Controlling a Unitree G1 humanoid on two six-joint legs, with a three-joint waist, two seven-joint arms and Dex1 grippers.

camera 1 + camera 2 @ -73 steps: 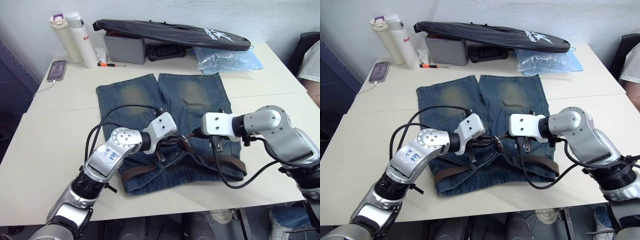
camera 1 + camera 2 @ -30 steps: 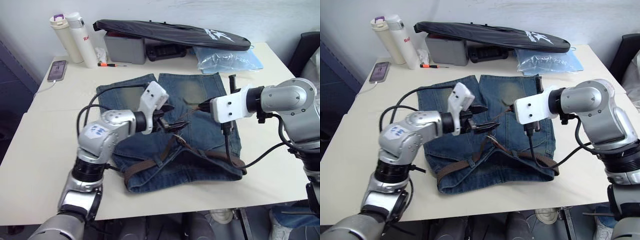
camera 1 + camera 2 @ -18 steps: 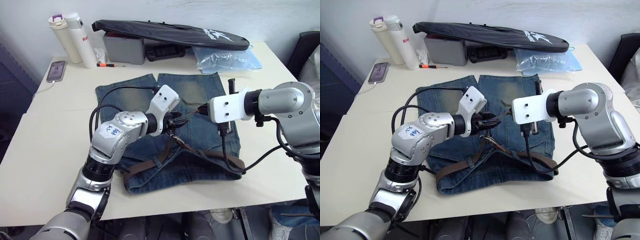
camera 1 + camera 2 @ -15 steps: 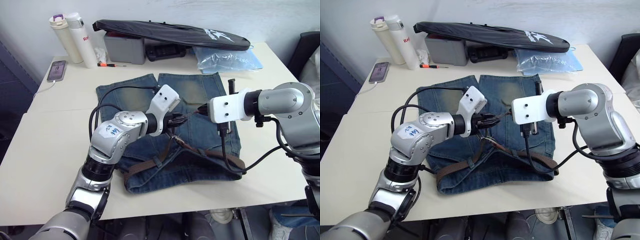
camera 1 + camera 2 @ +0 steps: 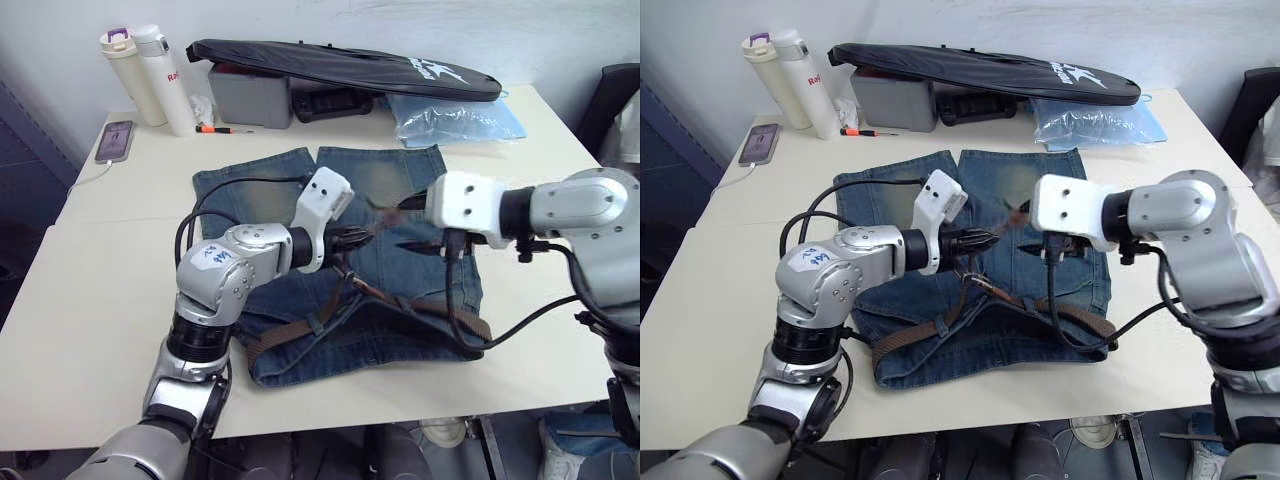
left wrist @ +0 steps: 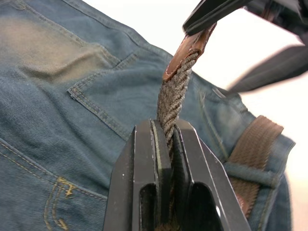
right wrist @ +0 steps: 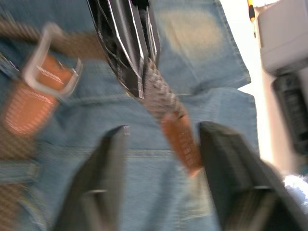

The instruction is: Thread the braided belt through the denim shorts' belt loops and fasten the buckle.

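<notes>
Cream tabletop (image 5: 90,300), white wall behind. Blue faded denim shorts (image 5: 400,190) lie flat mid-table, brown braided belt (image 5: 460,318) through the near waistband loops. Left gripper (image 6: 166,139) pinches the belt's free end, lifted clear, probably for the buckle. Right gripper (image 7: 161,139) spread wide around the leather tip. Silver buckle (image 7: 50,62) blurred.

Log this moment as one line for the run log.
left end effector: shut on braided belt | right end effector: open by belt tip | buckle: unfastened | belt threaded through belt loops
</notes>
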